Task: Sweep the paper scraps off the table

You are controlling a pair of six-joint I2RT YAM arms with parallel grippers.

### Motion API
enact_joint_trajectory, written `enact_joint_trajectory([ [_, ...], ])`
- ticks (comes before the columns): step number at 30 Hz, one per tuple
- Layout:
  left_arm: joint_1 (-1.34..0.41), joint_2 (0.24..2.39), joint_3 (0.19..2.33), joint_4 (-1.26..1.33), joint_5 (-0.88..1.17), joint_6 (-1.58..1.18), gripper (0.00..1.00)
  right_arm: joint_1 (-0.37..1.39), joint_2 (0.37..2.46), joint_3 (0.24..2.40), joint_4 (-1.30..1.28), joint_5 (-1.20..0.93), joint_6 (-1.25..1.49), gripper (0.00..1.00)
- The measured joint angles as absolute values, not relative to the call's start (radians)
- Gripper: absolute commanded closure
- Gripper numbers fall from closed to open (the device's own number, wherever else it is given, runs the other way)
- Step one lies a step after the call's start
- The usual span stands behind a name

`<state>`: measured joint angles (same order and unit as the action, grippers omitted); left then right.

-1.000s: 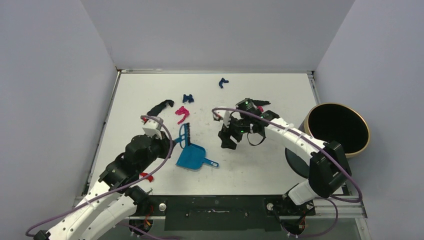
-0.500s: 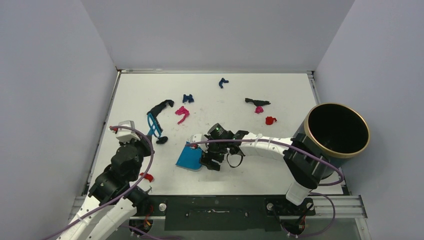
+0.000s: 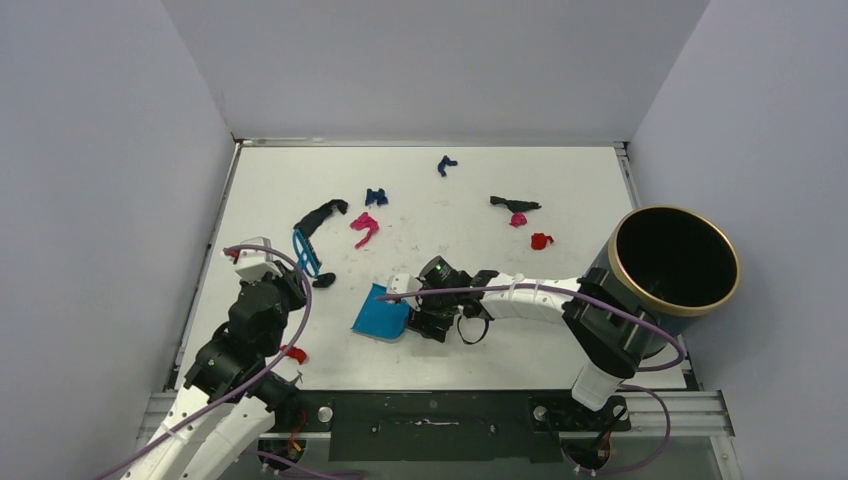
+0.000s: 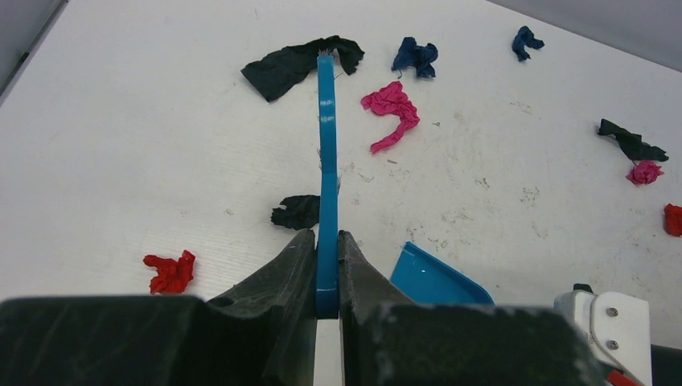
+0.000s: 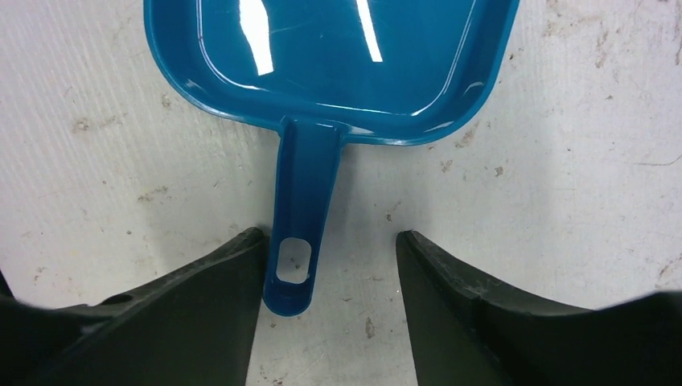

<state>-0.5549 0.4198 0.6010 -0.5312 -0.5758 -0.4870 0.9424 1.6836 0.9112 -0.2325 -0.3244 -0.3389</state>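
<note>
Paper scraps lie scattered on the white table (image 3: pixel 560 320): a black strip (image 3: pixel 320 214) (image 4: pixel 297 64), a pink one (image 3: pixel 364 228) (image 4: pixel 392 111), dark blue ones (image 3: pixel 376 196) (image 3: pixel 445 164), a small black one (image 3: pixel 323 280) (image 4: pixel 297 212), red ones (image 3: pixel 293 353) (image 4: pixel 170 272) (image 3: pixel 541 240), black and pink at the back right (image 3: pixel 514 204). My left gripper (image 3: pixel 285 275) (image 4: pixel 326 261) is shut on the blue hand brush (image 3: pixel 306 250) (image 4: pixel 326 161). My right gripper (image 3: pixel 420 322) (image 5: pixel 330 269) is open around the handle (image 5: pixel 299 233) of the blue dustpan (image 3: pixel 380 315) (image 5: pixel 330 64), which lies flat.
A round dark bin with a gold rim (image 3: pixel 672 258) stands at the right edge of the table. Grey walls close in the back and both sides. A black rail (image 3: pixel 430 420) runs along the near edge.
My left gripper moved the brush a little to the left. My right gripper came down to the dustpan's handle and now straddles it.
</note>
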Motion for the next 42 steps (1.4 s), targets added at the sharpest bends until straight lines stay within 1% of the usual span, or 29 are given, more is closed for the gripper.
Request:
enact_joint_trajectory([
  [5, -0.538, 0.447, 0.601, -0.528, -0.562, -0.485, 1.0, 0.942, 1.691, 0.916, -0.241, -0.344, -0.341, 0.72],
  [6, -0.537, 0.461, 0.604, -0.532, -0.556, -0.485, 1.0, 0.944, 1.697, 0.926, -0.255, -0.354, -0.343, 0.75],
  [9, -0.535, 0.542, 0.668, -0.579, -0.531, -0.474, 1.0, 0.941, 1.7, 0.955, -0.305, -0.356, -0.36, 0.8],
  [16, -0.535, 0.803, 0.972, -0.712, -0.519, -0.41, 1.0, 0.935, 1.645, 1.009, -0.485, -0.356, -0.439, 0.86],
  [20, -0.535, 0.966, 1.156, -0.857, -0.535, -0.379, 1.0, 0.935, 1.577, 1.011, -0.58, -0.354, -0.48, 0.87],
  [23, -0.535, 1.063, 1.237, -0.945, -0.572, -0.354, 1.0, 0.935, 1.528, 1.009, -0.635, -0.347, -0.499, 0.87],
  [28, -0.528, 1.203, 1.256, -1.102, -0.683, -0.322, 1.0, 0.935, 1.43, 0.983, -0.69, -0.328, -0.524, 0.87],
  [32, -0.504, 1.282, 1.246, -1.155, -0.731, -0.313, 1.0, 0.935, 1.409, 0.981, -0.714, -0.324, -0.536, 0.87],
  [37, -0.462, 1.319, 1.219, -1.168, -0.78, -0.315, 1.0, 0.935, 1.409, 0.979, -0.729, -0.323, -0.539, 0.87],
  [42, -0.444, 1.378, 1.139, -1.132, -0.778, -0.33, 1.0, 0.935, 1.409, 0.979, -0.736, -0.323, -0.541, 0.86],
])
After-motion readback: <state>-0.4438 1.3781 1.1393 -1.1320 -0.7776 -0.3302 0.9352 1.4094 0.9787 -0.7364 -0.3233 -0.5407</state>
